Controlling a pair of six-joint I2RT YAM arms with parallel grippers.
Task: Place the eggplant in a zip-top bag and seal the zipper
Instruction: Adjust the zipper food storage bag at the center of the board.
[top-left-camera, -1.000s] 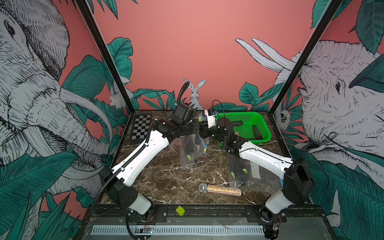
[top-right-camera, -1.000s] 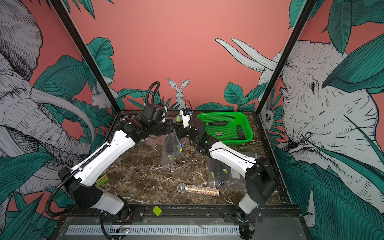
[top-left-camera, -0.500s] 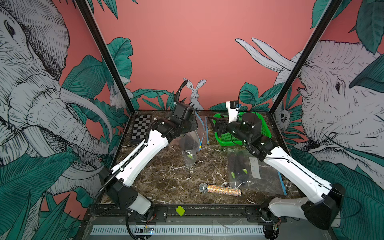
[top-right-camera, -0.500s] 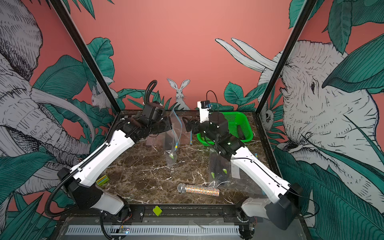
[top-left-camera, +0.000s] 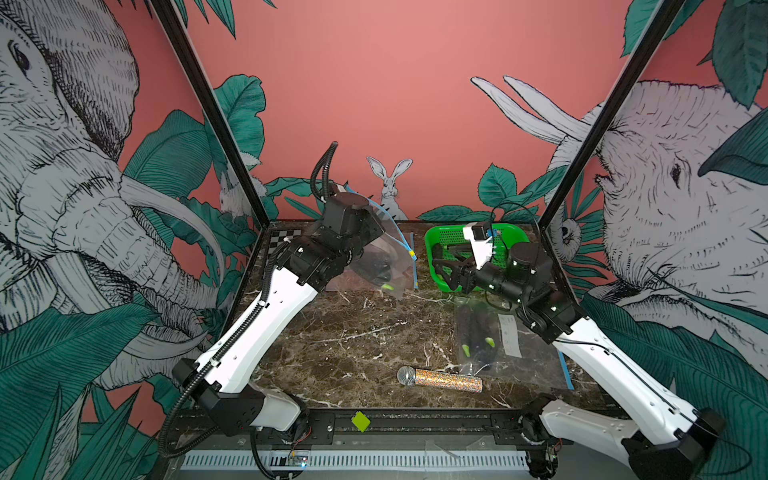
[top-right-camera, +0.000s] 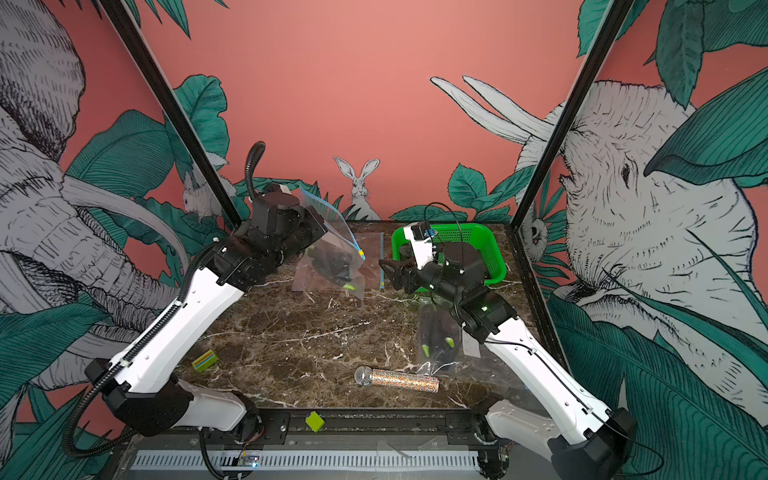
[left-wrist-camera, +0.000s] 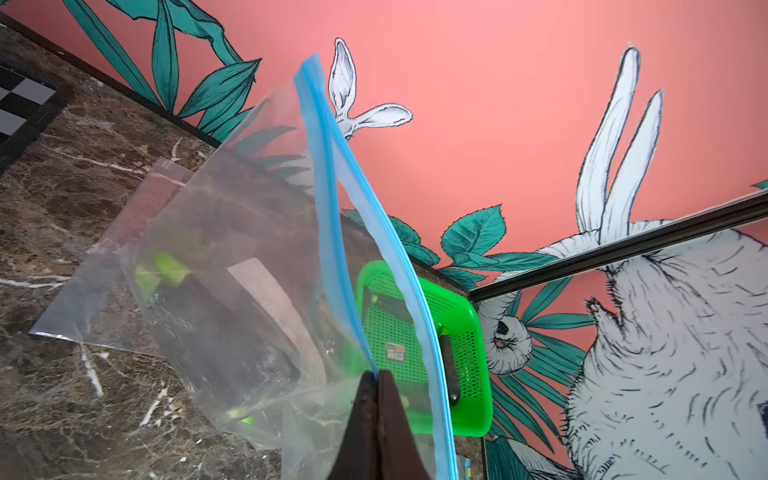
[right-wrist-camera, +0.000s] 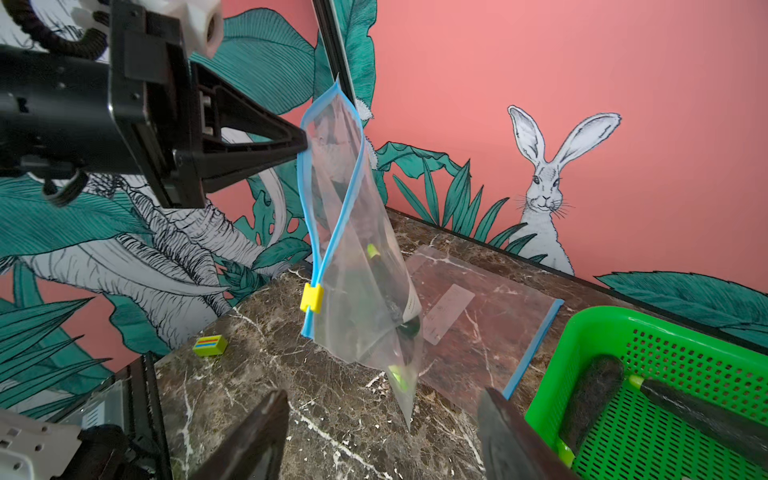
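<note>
Your eggplant (top-right-camera: 332, 266) sat inside the zip-top bag (right-wrist-camera: 361, 257), which your left tool (left-wrist-camera: 376, 376) held up, clamped on its top edge. The zipper (right-wrist-camera: 306, 208) gaped, so sealing was left to do, and your right tool (right-wrist-camera: 382, 409) stood open, empty.

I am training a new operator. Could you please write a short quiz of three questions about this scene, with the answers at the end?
1. True or false: the left gripper is shut on the rim of the hanging zip-top bag.
2. The hanging bag's zipper is: A) sealed along its whole length; B) gaping open, with the yellow slider at its lower end; C) torn off.
3. In one word: what glittery thing lies on the table, near the edge by the arms' bases?

Key: 1 true; 2 B; 3 microphone.
</note>
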